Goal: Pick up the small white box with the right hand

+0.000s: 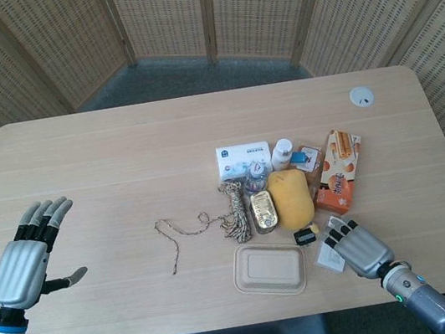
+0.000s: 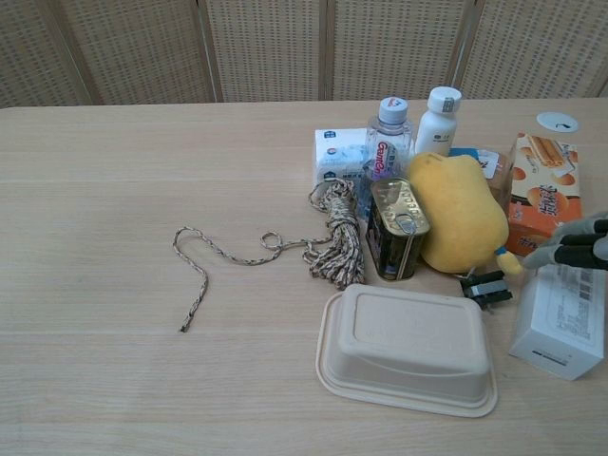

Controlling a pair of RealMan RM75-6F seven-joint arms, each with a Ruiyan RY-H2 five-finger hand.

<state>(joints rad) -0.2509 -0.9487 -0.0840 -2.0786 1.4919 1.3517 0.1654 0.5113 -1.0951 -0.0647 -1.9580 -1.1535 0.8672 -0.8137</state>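
- Hemmed in on the left of the small white box (image 2: 559, 321): beige lidded tray (image 2: 408, 348) and black clip (image 2: 485, 288), both just beside it.
- Blocked behind the box by the orange snack carton (image 2: 543, 198) and yellow plush (image 2: 460, 213).
- Bare bench (image 1: 433, 210) right of the box and in front of it.

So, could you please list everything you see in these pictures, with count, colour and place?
small white box: 1, white, right front, under right hand's fingers
food tray: 1, beige, front centre
tin can: 1, gold, behind tray
plush toy: 1, yellow, right of can
rope: 1, multicoloured, left of can
bottles: 2, clear and white, behind can
tissue pack: 1, white-blue, left of bottles
snack box: 1, orange, right
table: 1, light wood
left hand: open, left edge
right hand: open, above box
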